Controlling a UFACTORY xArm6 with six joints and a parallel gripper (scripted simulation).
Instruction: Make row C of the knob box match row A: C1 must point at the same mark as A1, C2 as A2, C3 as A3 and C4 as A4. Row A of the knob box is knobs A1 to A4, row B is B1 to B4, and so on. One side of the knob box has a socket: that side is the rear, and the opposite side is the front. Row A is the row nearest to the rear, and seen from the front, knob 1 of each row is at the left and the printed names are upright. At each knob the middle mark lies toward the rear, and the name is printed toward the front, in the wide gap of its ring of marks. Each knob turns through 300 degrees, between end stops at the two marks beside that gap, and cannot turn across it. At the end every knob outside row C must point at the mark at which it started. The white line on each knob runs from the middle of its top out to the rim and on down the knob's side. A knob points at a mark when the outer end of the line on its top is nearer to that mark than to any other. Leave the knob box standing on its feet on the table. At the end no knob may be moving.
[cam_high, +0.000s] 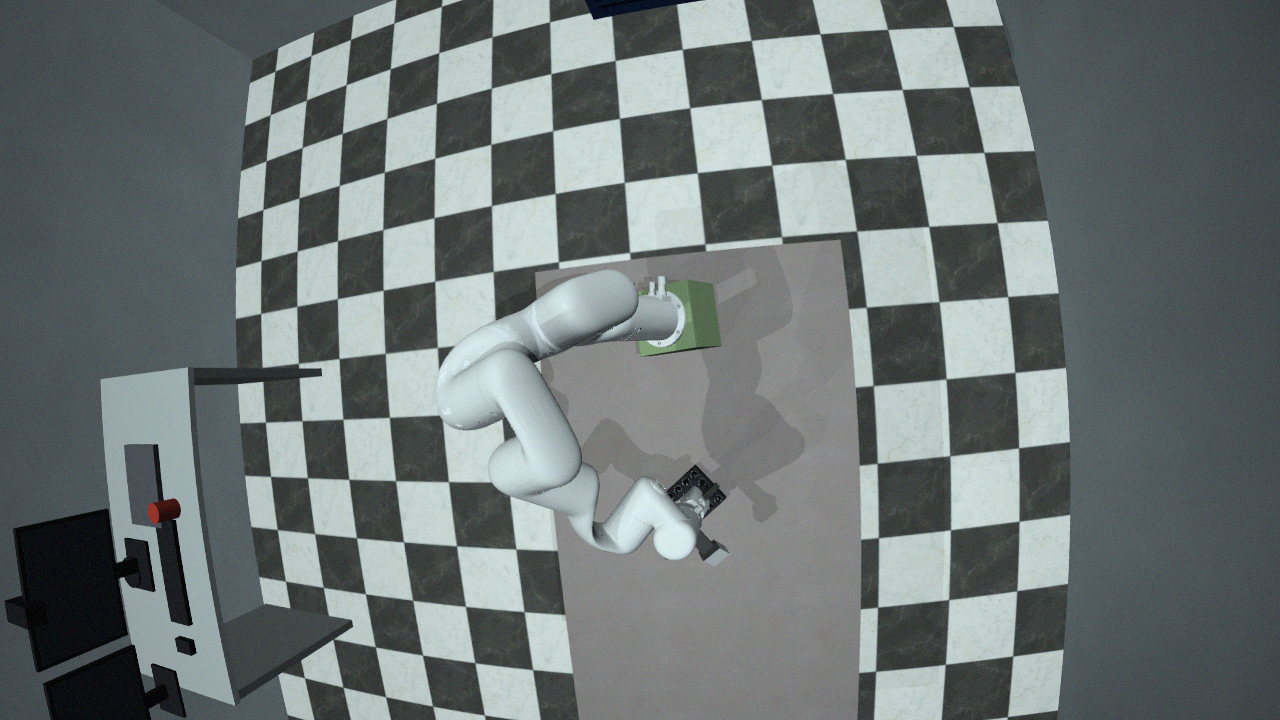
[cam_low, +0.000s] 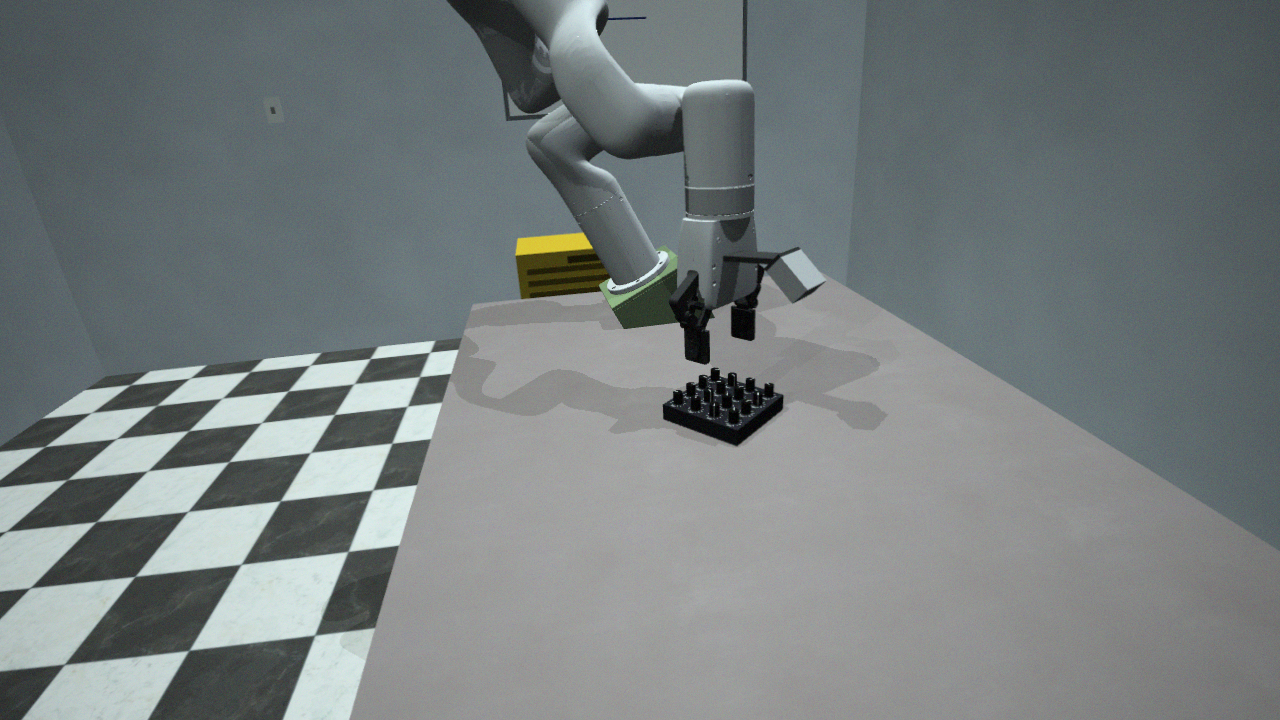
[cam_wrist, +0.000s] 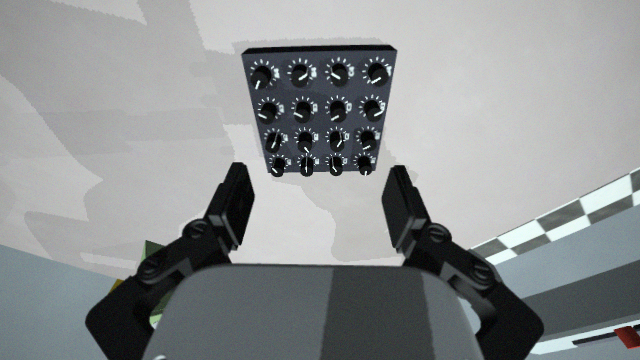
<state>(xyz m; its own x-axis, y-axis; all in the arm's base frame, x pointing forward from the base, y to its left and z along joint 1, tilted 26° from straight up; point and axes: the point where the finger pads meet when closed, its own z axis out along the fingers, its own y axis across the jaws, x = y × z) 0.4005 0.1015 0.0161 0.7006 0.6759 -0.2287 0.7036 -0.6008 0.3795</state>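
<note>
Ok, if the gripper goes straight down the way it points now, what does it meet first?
Probably the knob box: the open, empty gripper hangs above its middle, so the knobs near the middle come first. The exact knob is unclear.

From overhead I see white arm (cam_high: 528, 420) snaking from green base block (cam_high: 699, 315) across grey tabletop (cam_high: 787, 573). Wrist hangs over black knob box (cam_high: 691, 485), covering part of it; I cannot read knobs. End effector (cam_high: 700, 512) mostly hidden. Checkered floor (cam_high: 375, 223) around.
</note>
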